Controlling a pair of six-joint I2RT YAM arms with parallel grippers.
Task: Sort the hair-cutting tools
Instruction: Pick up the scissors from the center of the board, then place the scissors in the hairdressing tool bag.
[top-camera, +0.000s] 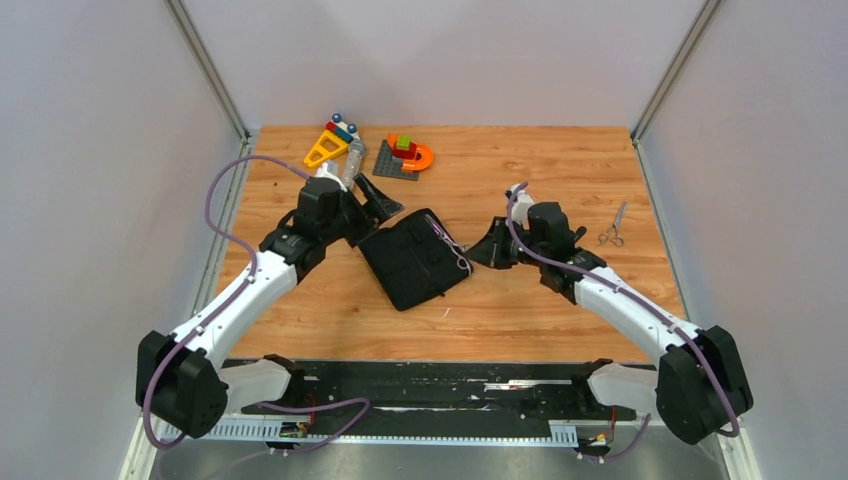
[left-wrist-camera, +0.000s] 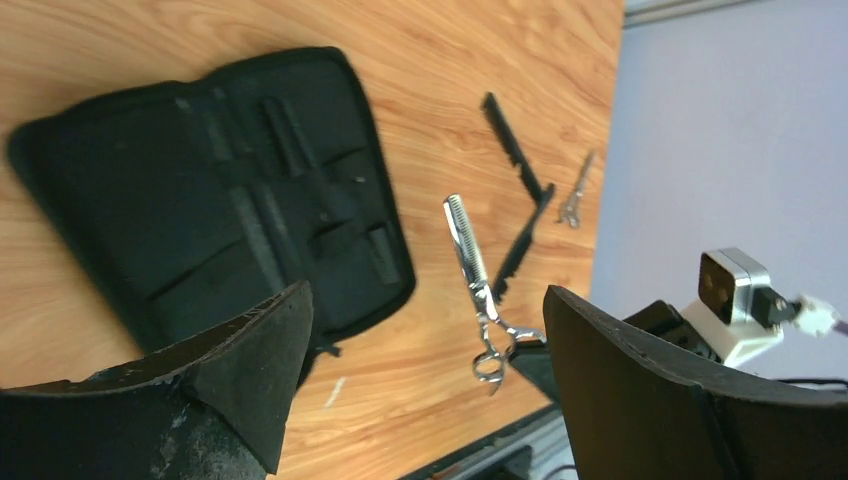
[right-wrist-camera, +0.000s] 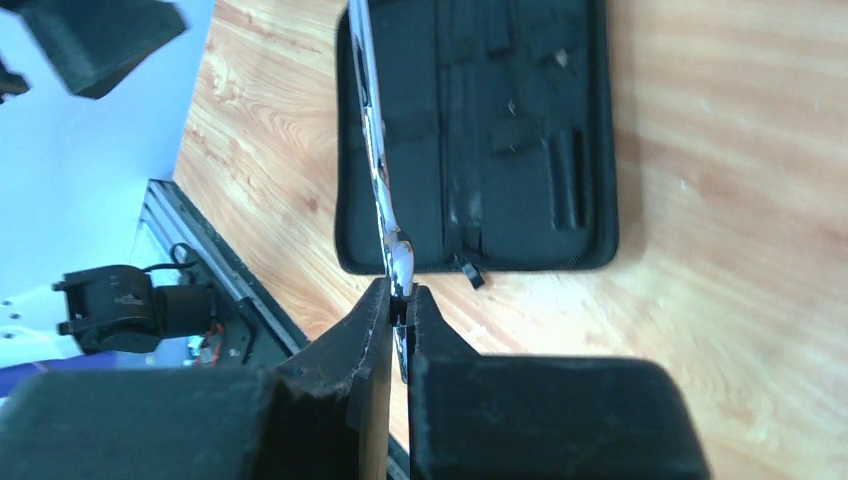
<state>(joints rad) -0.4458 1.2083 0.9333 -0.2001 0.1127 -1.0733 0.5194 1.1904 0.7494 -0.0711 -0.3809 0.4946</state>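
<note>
A black zip case (top-camera: 415, 260) lies open in the middle of the table. My right gripper (right-wrist-camera: 398, 295) is shut on silver thinning scissors (right-wrist-camera: 378, 170) and holds them by the handle end, blades out over the case (right-wrist-camera: 500, 130). In the left wrist view these scissors (left-wrist-camera: 476, 265) hang above the wood. Beyond them lie a long black comb (left-wrist-camera: 513, 135), a shorter black comb-like tool (left-wrist-camera: 520, 242) and small slim silver scissors (left-wrist-camera: 575, 190). The small scissors (top-camera: 613, 226) lie at the right edge. My left gripper (top-camera: 378, 205) is open and empty at the case's far-left corner (left-wrist-camera: 425, 300).
Colourful toy blocks (top-camera: 410, 152), a yellow triangle toy (top-camera: 325, 150) and a grey cylinder (top-camera: 353, 160) stand at the back of the table. My right arm (top-camera: 600, 285) hides the combs in the top view. Grey walls close both sides.
</note>
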